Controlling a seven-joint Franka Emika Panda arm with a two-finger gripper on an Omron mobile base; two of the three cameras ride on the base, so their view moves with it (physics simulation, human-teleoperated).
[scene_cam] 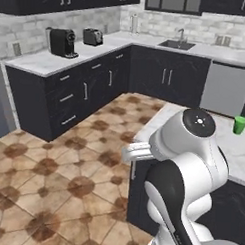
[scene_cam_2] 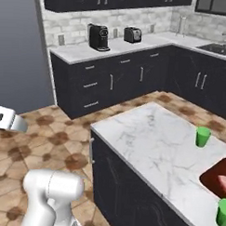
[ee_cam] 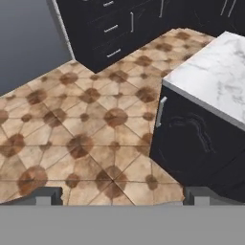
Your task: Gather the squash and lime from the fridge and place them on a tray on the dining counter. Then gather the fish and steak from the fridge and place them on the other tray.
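Gripper point(ee_cam: 122, 195) hanging over the tiled floor point(ee_cam: 72, 129), fingers wide apart, nothing between them. Dark finger tips point(ee_cam: 47, 195) rising at the near edge of the hand view, well apart, above brown patterned tiles.

Dining counter point(scene_cam_2: 151, 135) to the right, white marble with grey veins on dark cabinets; its near corner in the hand view point(ee_cam: 215, 72), with a silver handle point(ee_cam: 161, 111) on the dark side panel below. One green cup point(scene_cam_2: 202, 136) standing on the marble toward the far right side, also seen in the left base view point(scene_cam: 240, 124). A second green cup point(scene_cam_2: 223, 213) at the near right edge. Between the two cups, a dark red tray point(scene_cam_2: 213, 177) at the right edge, cut off by the frame, with something pink point(scene_cam_2: 225, 183) lying on it; too little showing to tell whether steak or not.

Back counter point(scene_cam_2: 85, 51) along the far wall, carrying a black coffee machine point(scene_cam_2: 99, 37) and a toaster point(scene_cam_2: 132, 34) to its right, apart from each other. Sink point(scene_cam: 177, 44) set into the far right run of counter. A flat grey upright surface point(scene_cam_2: 17, 50) at the far left, beside the back counter's end; cannot tell whether the fridge. White arm point(scene_cam: 193, 167) bulking in the near right of the left base view.
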